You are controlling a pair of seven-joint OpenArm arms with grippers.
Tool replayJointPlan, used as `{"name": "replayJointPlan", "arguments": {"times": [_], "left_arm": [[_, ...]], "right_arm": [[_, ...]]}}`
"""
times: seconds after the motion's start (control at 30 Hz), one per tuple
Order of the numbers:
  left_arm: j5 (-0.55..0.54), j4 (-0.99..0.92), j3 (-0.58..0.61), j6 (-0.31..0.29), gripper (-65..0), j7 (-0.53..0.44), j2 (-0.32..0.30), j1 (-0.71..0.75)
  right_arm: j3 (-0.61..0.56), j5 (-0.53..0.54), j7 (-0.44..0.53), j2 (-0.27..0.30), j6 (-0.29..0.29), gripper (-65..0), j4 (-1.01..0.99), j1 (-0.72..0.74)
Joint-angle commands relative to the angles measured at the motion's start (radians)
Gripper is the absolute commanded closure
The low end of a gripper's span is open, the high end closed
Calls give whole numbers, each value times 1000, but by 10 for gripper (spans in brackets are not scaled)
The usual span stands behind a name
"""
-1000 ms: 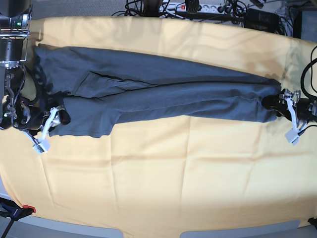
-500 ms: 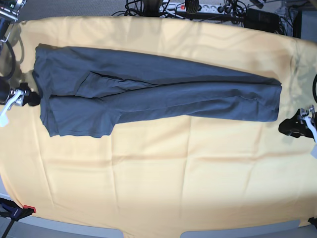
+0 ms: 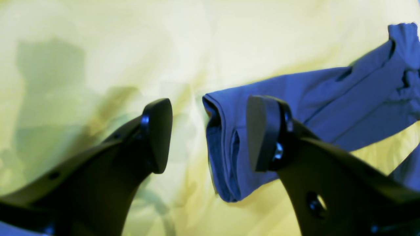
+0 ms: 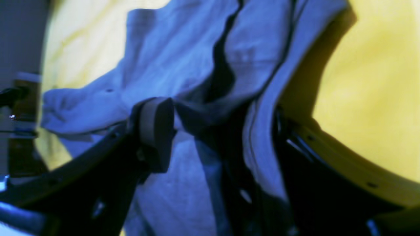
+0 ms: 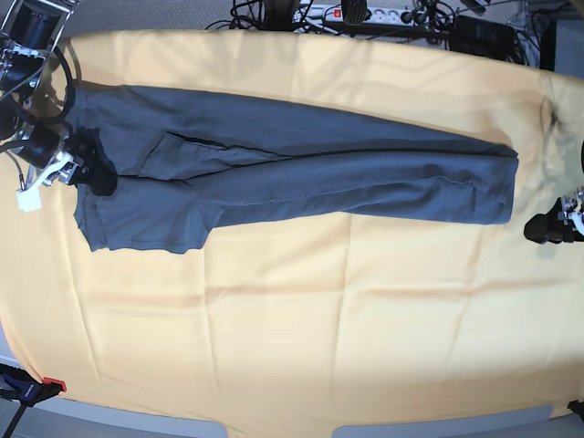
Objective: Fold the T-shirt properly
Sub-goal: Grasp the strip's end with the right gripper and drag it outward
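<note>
While spread lengthwise as a long narrow band across the wrinkled yellow tablecloth (image 5: pixel 292 310), dark slate-blue cotton T-shirt (image 5: pixel 301 178) sits folded over itself, layered edges visible along its length.

Left gripper (image 3: pixel 210 134): jaws wide, holding nothing. Seen in left wrist view with rolled, folded end of shirt (image 3: pixel 226 154) partly in the gap between the pads, nearer the right-hand pad and running behind it; left-hand pad over bare cloth, apart from the fabric. Contact between shirt and right-hand pad: cannot tell. In base view, same gripper (image 5: pixel 550 228) about halfway down the frame's right edge, just beside the shirt's end, fingertips pointing toward it, small strip of yellow between.

Right gripper (image 4: pixel 223 137): jaws spread wide, straddling bunched fabric. In right wrist view, shirt layers and a dark crease fill the gap between the pads; a fold of fabric drapes over the right-hand finger and hides most of it. Left-hand pad (image 4: pixel 157 131) sits against or just above the cloth, cannot tell which. No clamping visible, fabric lies loose between. In base view, same gripper (image 5: pixel 91 173) over the shirt's opposite end, at the seam where upper and lower layers meet, white tag hanging off the wrist side.

Black cables and power strip (image 5: pixel 365 14) beyond the far table edge, well apart from both jaws.
</note>
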Motion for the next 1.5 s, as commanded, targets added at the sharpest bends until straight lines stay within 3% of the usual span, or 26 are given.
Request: {"name": "replayJointPlan", "arguments": {"times": [0.0,0.1,0.17,0.27,0.37,0.43,0.57,0.6,0.83,1.03,1.33,1.47], "left_arm": [[-20,8,-14,-4,-373,-14,-33,-22],[-21,8,-14,-5,-373,-14,-33,-22],[-21,8,-14,-5,-373,-14,-33,-22],[-31,8,-14,-7,-373,-15,-33,-22],[-35,8,-14,-7,-373,-14,-33,-22],[-35,8,-14,-7,-373,-14,-33,-22],[-35,8,-14,-7,-373,-14,-33,-22],[-35,8,-14,-7,-373,-14,-33,-22],[-25,8,-14,-7,-373,-15,-33,-22],[-28,8,-14,-7,-373,-14,-33,-22],[-28,8,-14,-7,-373,-13,-32,-22],[-35,8,-14,-7,-373,10,-29,-21]], "right_arm": [[-1,-6,-67,4,8,-394,5,0],[-1,114,-182,4,38,-394,5,0],[-1,206,-183,6,38,-393,5,0],[-1,220,-183,4,38,-376,5,0],[-1,217,-173,4,38,-294,5,0],[-1,171,-111,4,38,-245,5,0],[-1,136,-70,6,38,-22,5,6],[-1,128,-70,6,38,0,6,10],[20,63,-70,42,38,0,8,48],[26,-35,-65,114,38,0,8,119],[26,-338,50,192,38,0,8,216],[26,-346,68,203,38,-11,8,226]]}}
